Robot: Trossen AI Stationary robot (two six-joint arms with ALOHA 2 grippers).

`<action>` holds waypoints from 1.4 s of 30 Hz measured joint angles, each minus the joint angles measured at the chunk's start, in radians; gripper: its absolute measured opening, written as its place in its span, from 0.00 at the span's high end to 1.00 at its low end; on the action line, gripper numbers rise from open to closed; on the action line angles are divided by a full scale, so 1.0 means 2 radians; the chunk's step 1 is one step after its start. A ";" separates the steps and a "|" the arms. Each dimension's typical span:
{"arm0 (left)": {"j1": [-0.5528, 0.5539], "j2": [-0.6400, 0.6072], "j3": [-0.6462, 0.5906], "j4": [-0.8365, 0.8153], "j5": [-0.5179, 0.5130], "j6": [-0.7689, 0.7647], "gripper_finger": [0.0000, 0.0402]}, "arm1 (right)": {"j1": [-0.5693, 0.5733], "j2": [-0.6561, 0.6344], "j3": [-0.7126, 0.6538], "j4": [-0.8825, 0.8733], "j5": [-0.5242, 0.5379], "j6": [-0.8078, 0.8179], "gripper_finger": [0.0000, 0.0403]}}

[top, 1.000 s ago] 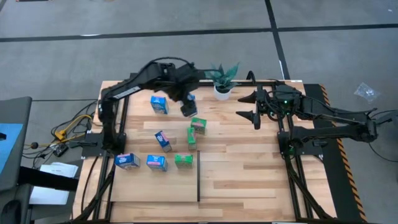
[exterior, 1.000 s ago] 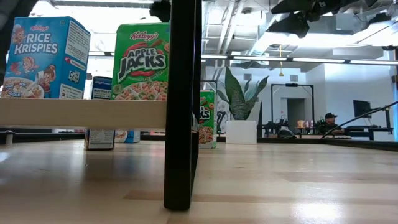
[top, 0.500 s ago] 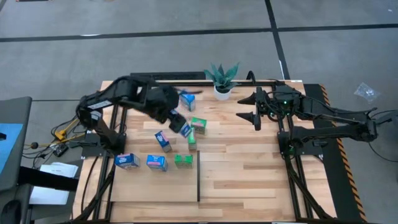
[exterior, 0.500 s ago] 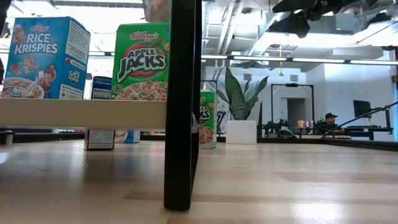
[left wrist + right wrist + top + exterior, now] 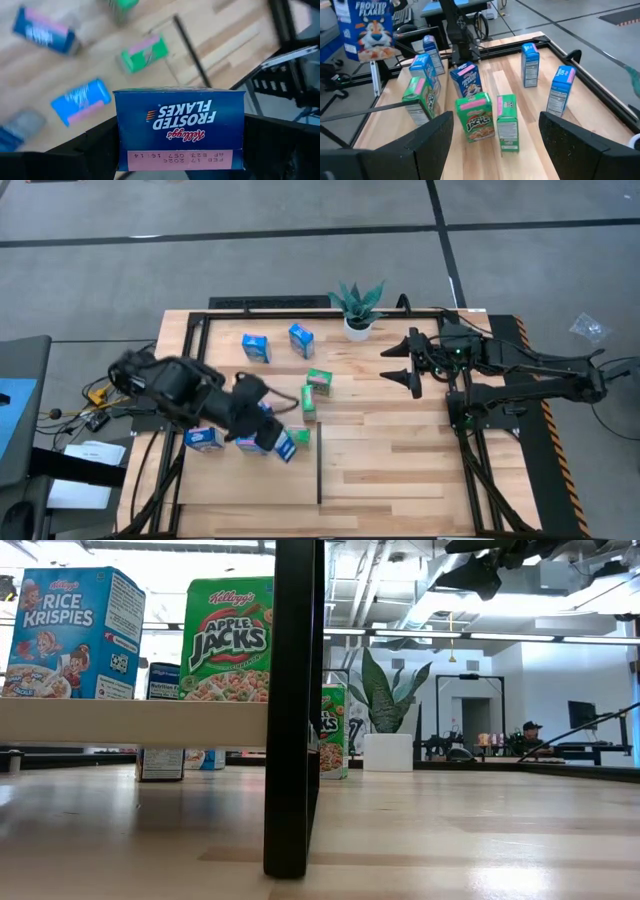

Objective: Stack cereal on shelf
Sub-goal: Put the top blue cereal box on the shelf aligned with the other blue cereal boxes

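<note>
My left gripper (image 5: 278, 442) hovers over the near-left row of cereal boxes, shut on a blue Frosted Flakes box (image 5: 180, 127). In that row stand two blue boxes (image 5: 205, 439), (image 5: 250, 443) and a green one (image 5: 297, 436). Farther back are three blue boxes (image 5: 256, 347), (image 5: 301, 340) and two green ones (image 5: 319, 381), (image 5: 308, 402). The low view shows a Rice Krispies box (image 5: 70, 630) and an Apple Jacks box (image 5: 228, 640) standing upright on a light-wood shelf plank (image 5: 130, 722). My right gripper (image 5: 408, 364) waits open near the plant. My left gripper pinches the Frosted Flakes box between its two fingers (image 5: 95, 147), one on each narrow side near the date-stamped end (image 5: 180, 160). The right wrist view shows the box (image 5: 367, 30) upright and lifted clear above the table.
A potted plant (image 5: 357, 305) stands at the far edge. A black post (image 5: 292, 710) rises in front of the low camera. A thin black divider strip (image 5: 319, 475) lies on the near planks. Black rails (image 5: 190, 370) frame the table. Bare wood lies to the right (image 5: 390, 450).
My left arm has swung from the far side near the plant toward the table's near-left, carrying the blue box lifted clear over the standing boxes. Its gripper has stayed shut on the box. The right arm has kept still.
</note>
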 joint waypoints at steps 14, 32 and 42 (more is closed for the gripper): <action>-0.099 -0.002 -0.121 0.000 0.090 -0.183 0.21 | -0.002 0.000 0.000 -0.005 0.001 -0.001 0.21; -0.156 -0.044 -0.237 0.001 0.068 -0.389 0.21 | -0.008 0.062 0.000 0.032 0.040 0.029 0.21; -0.197 -0.126 -0.351 0.001 0.060 -0.456 0.21 | -0.026 0.119 0.000 0.118 0.042 0.038 0.21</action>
